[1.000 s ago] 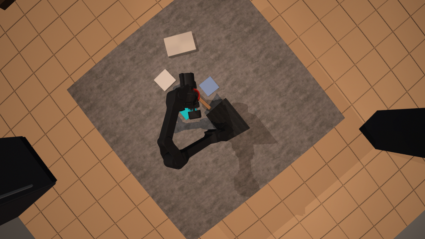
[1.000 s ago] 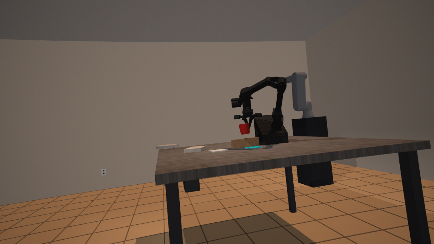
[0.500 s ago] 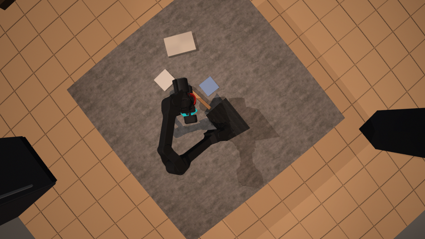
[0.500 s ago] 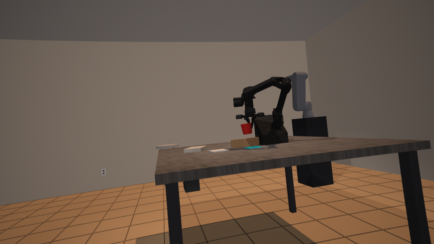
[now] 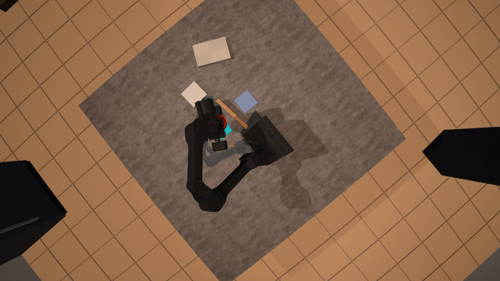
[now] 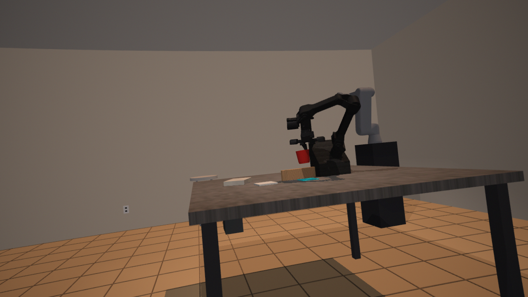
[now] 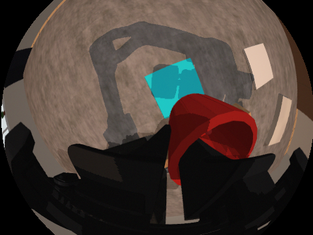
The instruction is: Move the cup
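The red cup [image 5: 224,121] [image 6: 302,156] [image 7: 202,109] is in the air, slightly tilted in the exterior view. My gripper [image 6: 305,148] [image 7: 173,130] is shut on the cup's wall, one finger inside and one outside. The teal pad [image 5: 227,130] [image 6: 309,179] [image 7: 174,76] lies below, partly hidden by the arm from above; the cup overlaps its edge in the wrist view. The blue pad [image 5: 245,101] lies on the other side of the wooden wall [image 5: 232,113] [image 6: 293,174]. I cannot make out marbles in the cup.
The wooden wall stands between the pads, close to the cup. A pale square tile [image 5: 192,93] [image 6: 265,183] [image 7: 259,66] and a larger cream block [image 5: 211,51] [image 6: 236,181] [image 7: 281,121] lie farther out. The dark arm base [image 5: 276,141] stands near the wall's end.
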Robot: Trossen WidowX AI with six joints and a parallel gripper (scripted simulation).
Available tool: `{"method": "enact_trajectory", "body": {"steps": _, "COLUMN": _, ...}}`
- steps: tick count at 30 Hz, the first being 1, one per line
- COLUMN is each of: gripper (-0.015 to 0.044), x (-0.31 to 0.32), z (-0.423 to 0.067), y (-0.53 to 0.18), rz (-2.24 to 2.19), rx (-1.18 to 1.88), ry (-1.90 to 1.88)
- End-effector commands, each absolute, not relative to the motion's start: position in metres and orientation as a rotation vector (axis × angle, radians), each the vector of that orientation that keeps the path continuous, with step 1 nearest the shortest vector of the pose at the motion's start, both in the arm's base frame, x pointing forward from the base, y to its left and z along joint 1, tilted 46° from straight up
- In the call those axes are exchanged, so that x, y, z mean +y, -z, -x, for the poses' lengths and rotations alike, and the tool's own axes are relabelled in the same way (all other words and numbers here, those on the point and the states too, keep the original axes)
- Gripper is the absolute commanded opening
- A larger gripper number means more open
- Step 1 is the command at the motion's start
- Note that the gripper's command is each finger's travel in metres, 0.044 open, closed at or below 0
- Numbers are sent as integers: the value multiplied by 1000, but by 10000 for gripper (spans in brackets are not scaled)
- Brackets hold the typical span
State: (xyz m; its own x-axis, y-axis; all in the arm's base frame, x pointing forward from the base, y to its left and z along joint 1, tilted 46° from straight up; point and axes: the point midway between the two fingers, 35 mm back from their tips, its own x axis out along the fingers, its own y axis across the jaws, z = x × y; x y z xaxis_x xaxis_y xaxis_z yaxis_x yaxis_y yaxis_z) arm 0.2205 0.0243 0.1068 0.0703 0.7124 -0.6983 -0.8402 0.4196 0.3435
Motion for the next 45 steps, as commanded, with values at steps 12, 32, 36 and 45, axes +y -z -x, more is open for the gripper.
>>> {"method": "enact_trajectory", "body": {"steps": 12, "gripper": 0, "x": 42, "z": -215, "y": -120, "rz": 159, "rx": 931, "ry": -1175}}
{"method": "enact_trajectory", "body": {"steps": 32, "gripper": 0, "x": 59, "z": -219, "y": -103, "rz": 160, "rx": 931, "ry": -1174}}
{"method": "enact_trajectory", "body": {"steps": 36, "gripper": 0, "x": 62, "z": -219, "y": -100, "rz": 160, "rx": 931, "ry": -1174}}
{"method": "enact_trajectory", "body": {"steps": 45, "gripper": 0, "x": 69, "z": -220, "y": -93, "rz": 160, "rx": 930, "ry": -1174}}
